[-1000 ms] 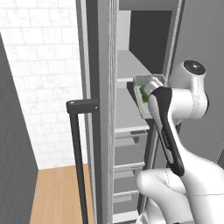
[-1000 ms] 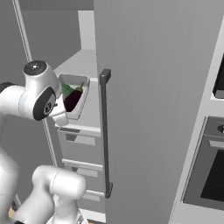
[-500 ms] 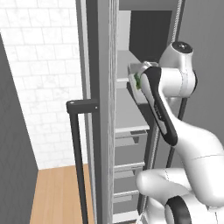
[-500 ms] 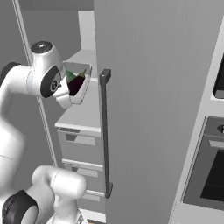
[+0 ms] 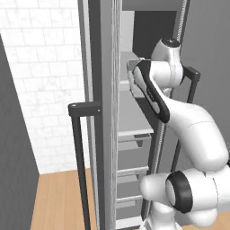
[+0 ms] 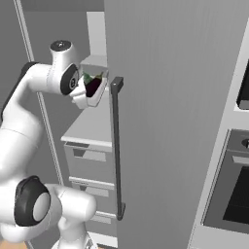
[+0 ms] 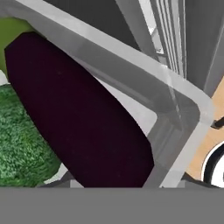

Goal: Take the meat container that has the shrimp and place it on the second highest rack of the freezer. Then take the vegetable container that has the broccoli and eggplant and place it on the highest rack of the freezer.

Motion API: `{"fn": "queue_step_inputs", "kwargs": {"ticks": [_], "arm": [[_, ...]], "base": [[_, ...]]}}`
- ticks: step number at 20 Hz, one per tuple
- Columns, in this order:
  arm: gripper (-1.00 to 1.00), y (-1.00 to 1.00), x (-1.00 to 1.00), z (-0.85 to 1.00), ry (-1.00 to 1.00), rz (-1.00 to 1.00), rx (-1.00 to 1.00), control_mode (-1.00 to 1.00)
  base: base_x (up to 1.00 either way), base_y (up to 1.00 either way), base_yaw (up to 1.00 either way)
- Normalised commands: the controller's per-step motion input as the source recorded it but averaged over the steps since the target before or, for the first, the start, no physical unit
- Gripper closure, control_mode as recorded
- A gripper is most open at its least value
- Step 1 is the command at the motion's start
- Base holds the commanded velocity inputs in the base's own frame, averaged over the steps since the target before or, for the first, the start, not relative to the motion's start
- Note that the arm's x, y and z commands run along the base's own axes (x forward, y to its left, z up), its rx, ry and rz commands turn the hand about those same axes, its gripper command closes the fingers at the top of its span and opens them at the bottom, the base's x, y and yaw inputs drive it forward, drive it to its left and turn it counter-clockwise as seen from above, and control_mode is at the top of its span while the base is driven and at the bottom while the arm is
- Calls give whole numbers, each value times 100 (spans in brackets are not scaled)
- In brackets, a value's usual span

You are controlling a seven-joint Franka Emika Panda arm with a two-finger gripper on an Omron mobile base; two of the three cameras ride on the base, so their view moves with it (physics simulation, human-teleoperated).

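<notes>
The arm is up high at the freezer [image 6: 160,121], carrying the vegetable container [image 6: 92,92] at the open front of the interior, just beside the door's edge and its long black handle [image 6: 116,146]. From the right base view the tray tips toward the camera, the dark eggplant [image 6: 93,86] and a sliver of green broccoli [image 6: 87,78] visible inside it. It hangs above the broad grey shelf [image 6: 90,129] over the drawers [image 6: 90,158], with open air between tray and shelf. Tight quarters sideways: door on one side, freezer wall on the other.

The left base view gives the other side: the tray's pale rim [image 5: 132,78] peeks out behind the arm's forearm, past the near door's edge [image 5: 101,112], with the shelf [image 5: 134,112] running back beneath it.

The hand view sits right in the tray: eggplant [image 7: 78,113] lying diagonally, broccoli [image 7: 22,144] touching it at the left, the tray's pale corner [image 7: 192,109] beyond. The gripper's fingers are hidden, so I cannot tell how wide they stand.
</notes>
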Motion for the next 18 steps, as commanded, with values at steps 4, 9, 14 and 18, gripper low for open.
{"fn": "queue_step_inputs", "kwargs": {"ticks": [4,9,14,18], "arm": [[100,0,76,5,4,-1,0,-100],[100,5,79,0,1,-2,0,-100],[100,2,89,0,1,-3,0,-100],[100,0,100,-1,0,-1,0,-100]], "base": [[0,0,0],[0,0,0],[0,0,0],[0,0,0]]}}
